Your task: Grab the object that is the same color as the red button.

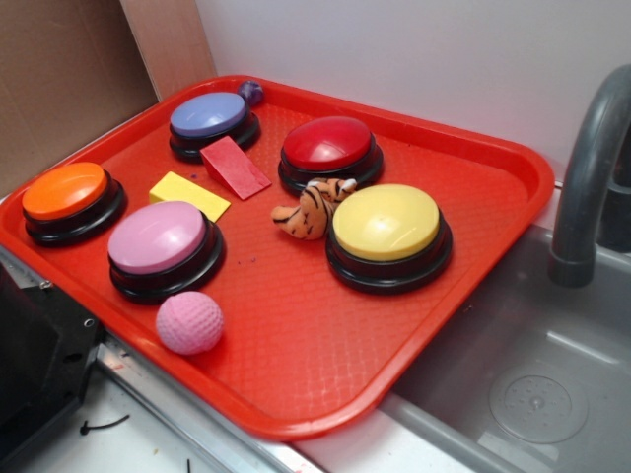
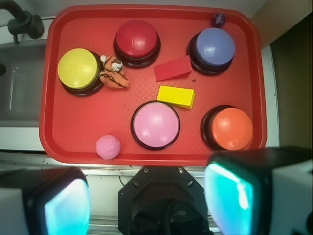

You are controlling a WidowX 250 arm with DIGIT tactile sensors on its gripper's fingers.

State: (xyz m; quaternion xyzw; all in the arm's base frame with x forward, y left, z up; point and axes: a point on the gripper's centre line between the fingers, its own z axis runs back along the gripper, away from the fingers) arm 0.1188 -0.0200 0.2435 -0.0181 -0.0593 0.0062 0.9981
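The red wedge block [image 1: 234, 167] [image 2: 172, 68] lies flat on the red tray [image 1: 296, 325] [image 2: 78, 132], between the purple button [image 1: 210, 118] [image 2: 212, 47] and the dark-red button [image 1: 329, 146] [image 2: 137, 39]. My gripper [image 2: 146, 198] hangs high above the tray's near edge, far from the wedge. Its two teal pads [image 2: 68, 205] stand wide apart at the bottom of the wrist view, with nothing between them. The gripper is not in the exterior view.
Also on the tray: a yellow block [image 1: 189, 194] [image 2: 176, 96], pink button [image 1: 160, 241] [image 2: 155, 125], orange button [image 1: 67, 194] [image 2: 231, 128], yellow button [image 1: 386, 227] [image 2: 78, 69], toy tiger [image 1: 311, 209] [image 2: 113, 74], pink ball [image 1: 189, 322] [image 2: 108, 147], small purple ball [image 1: 250, 93] [image 2: 218, 20]. A sink with a grey tap [image 1: 590, 168] lies to the right.
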